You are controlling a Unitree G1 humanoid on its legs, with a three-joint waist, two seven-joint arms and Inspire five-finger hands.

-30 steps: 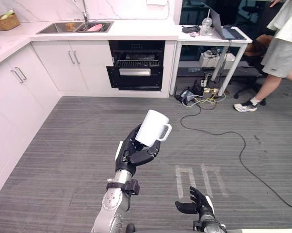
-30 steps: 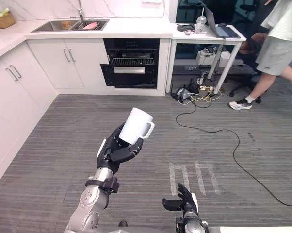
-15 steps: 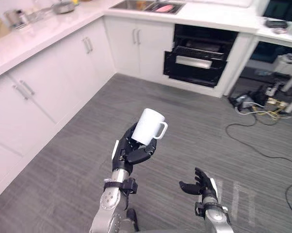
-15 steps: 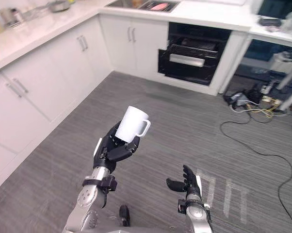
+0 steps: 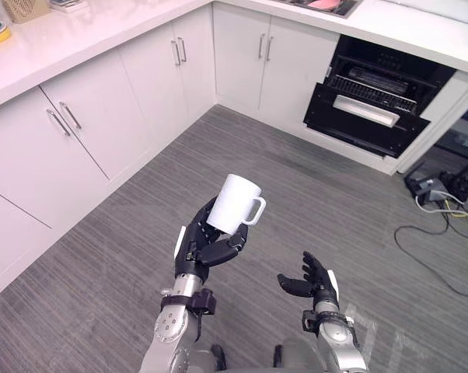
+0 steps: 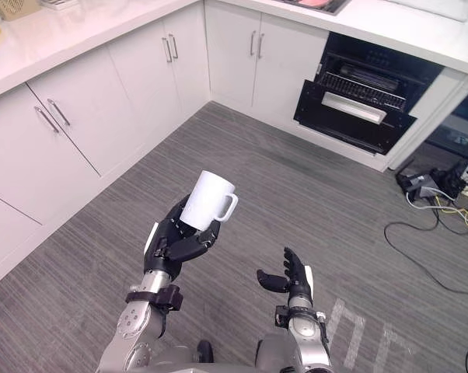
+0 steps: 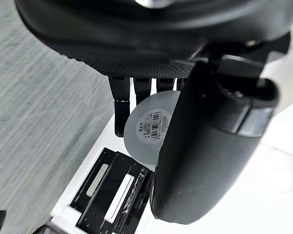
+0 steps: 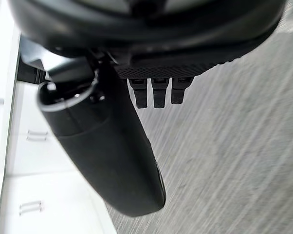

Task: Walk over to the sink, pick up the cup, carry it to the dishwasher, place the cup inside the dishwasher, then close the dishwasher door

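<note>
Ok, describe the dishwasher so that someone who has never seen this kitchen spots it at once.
Look past the grey floor to the run of white cabinets under the white counter. The dishwasher is built into that run, just right of a two-door cabinet. It is the only black unit among white fronts, its door tilted part open with a silver bar handle.

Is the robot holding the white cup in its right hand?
No, the white cup sits in the left hand, while the right hand is open and empty.
</note>
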